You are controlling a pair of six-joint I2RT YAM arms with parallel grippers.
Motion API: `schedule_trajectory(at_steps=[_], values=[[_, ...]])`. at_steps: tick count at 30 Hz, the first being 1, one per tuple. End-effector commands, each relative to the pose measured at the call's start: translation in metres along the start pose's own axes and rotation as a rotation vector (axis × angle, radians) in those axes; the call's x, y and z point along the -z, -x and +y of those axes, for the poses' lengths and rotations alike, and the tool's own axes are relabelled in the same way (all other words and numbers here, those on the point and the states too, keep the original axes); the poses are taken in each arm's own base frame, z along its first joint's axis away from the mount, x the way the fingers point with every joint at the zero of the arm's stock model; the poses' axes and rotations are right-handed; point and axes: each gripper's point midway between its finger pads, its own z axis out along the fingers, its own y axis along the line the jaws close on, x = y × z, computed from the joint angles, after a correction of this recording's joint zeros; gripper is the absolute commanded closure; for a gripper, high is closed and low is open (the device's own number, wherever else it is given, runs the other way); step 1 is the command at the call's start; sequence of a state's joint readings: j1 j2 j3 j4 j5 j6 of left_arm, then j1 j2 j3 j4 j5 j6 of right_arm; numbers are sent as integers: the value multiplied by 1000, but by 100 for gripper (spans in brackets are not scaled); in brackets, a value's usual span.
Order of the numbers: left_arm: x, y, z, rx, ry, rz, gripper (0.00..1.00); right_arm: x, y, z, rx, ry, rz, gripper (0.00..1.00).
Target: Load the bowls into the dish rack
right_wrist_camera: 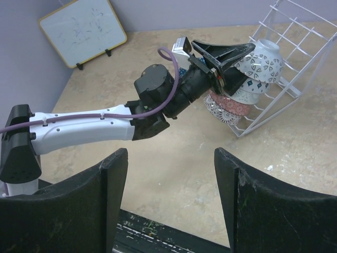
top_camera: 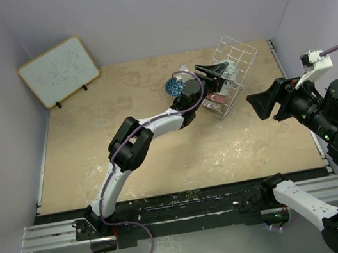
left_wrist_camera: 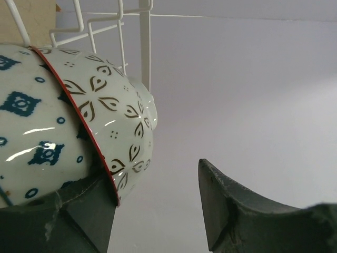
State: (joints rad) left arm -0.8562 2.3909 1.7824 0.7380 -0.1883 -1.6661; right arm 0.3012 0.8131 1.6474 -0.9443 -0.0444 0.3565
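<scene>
Top external view: the tan table (top_camera: 162,160) carries the dish rack (top_camera: 244,54). The left arm (top_camera: 156,125) reaches across to the rack's left side. Inside the rack at least three bowls lie nested on edge. The top bowl (right_wrist_camera: 261,59), white with a leaf pattern, leans on those beneath, so the wires and stack seem to carry its weight. One blue bowl (top_camera: 174,86) sits on the table just left of the rack, not yet loaded. The left gripper (top_camera: 222,73) is at the rack with jaws spread. In the left wrist view one finger (left_wrist_camera: 79,216) touches the top bowl's underside and the other (left_wrist_camera: 237,211) stands apart, which reads as letting go. The right gripper (top_camera: 263,105) hangs right of the rack, well apart, fingers spread and empty, likely parked clear.
</scene>
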Motion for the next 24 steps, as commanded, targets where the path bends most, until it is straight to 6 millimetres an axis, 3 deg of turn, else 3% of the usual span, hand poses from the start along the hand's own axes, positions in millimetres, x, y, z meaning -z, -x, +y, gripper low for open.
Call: schedule_trajectory(at_steps=[1, 15, 24], values=[[5, -2, -28, -2, 2, 42, 36, 6, 13, 9, -5, 39, -59, 31], [2, -1, -43, -56, 33, 92, 32, 9, 15, 10, -15, 43, -70, 31], [-12, 2, -58, -90, 25, 111, 31, 11, 15, 9, -20, 42, -78, 31]])
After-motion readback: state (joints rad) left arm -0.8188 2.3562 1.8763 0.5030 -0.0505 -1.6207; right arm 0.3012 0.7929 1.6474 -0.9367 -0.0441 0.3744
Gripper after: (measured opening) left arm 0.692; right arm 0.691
